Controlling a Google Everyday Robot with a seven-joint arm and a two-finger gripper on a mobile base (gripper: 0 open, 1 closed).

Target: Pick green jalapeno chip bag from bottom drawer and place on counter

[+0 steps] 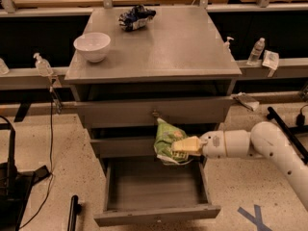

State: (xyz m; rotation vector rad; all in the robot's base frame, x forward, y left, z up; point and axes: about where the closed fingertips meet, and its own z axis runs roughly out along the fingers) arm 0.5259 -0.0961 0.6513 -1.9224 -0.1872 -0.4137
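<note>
The green jalapeno chip bag (166,137) is wrinkly, bright green with pale markings. It hangs in the air in front of the middle drawer, above the open bottom drawer (154,186). My gripper (180,146) comes in from the right on a white arm and is shut on the bag's right side. The bottom drawer is pulled out and its grey interior shows nothing inside. The counter (183,47) is the flat grey top of the cabinet, well above the bag.
A white bowl (92,46) stands at the counter's left. A dark blue-and-white bag (136,17) lies at its back. The top drawer (154,112) stands slightly out above the bag. Bottles (256,51) stand on the ledge to the right. Cables lie on the floor at left.
</note>
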